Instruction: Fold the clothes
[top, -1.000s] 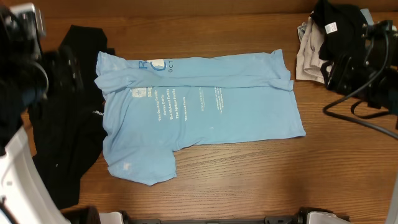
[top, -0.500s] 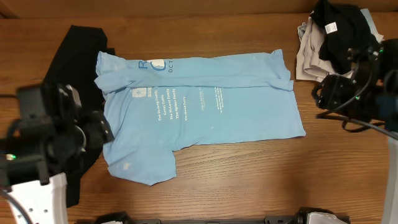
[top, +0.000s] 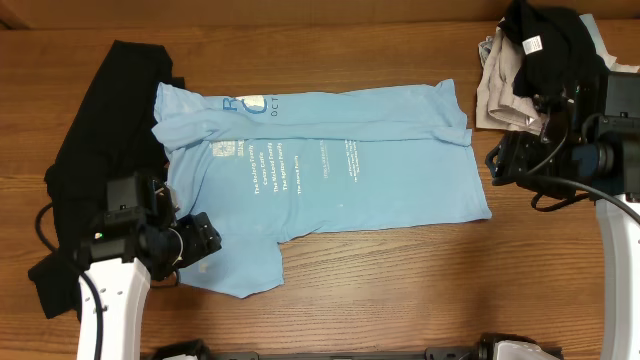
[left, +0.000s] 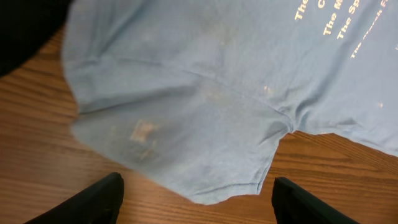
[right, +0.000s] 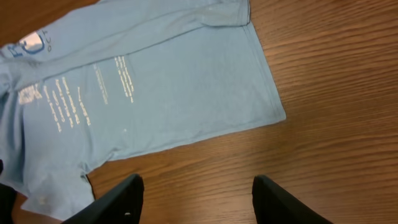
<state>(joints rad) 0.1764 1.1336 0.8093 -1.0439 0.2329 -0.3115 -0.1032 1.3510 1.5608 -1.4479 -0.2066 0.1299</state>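
Two robot arms over a wooden table (top: 400, 280), laundry spread beneath them. Nearest, at 8 o'clock on the table, the left gripper (top: 203, 243) hovers at the edge of a light blue T-shirt (top: 380, 160). Its two dark fingers (left: 93, 200) are spread wide, holding nothing, above the shirt's short sleeve (left: 186, 149). In the overhead view that sleeve (top: 225, 265) juts toward 7 o'clock.

At 3 o'clock the right gripper (top: 497, 163) hangs just off the shirt's hem. Its fingers (right: 118, 200) are likewise parted and empty over bare wood, with the T-shirt (right: 155, 93) ahead of them.

The shirt lies flat across the middle of the table. Its white lettering (top: 270, 170) faces up, and its far long edge is turned over in a band.

At 9 o'clock a black garment (top: 90, 170) with a small white mark sprawls beside the shirt, the shirt's edge overlapping it. Farthest off, at 2 o'clock, sits a pile of clothes (top: 500, 85), black on top of pale grey.
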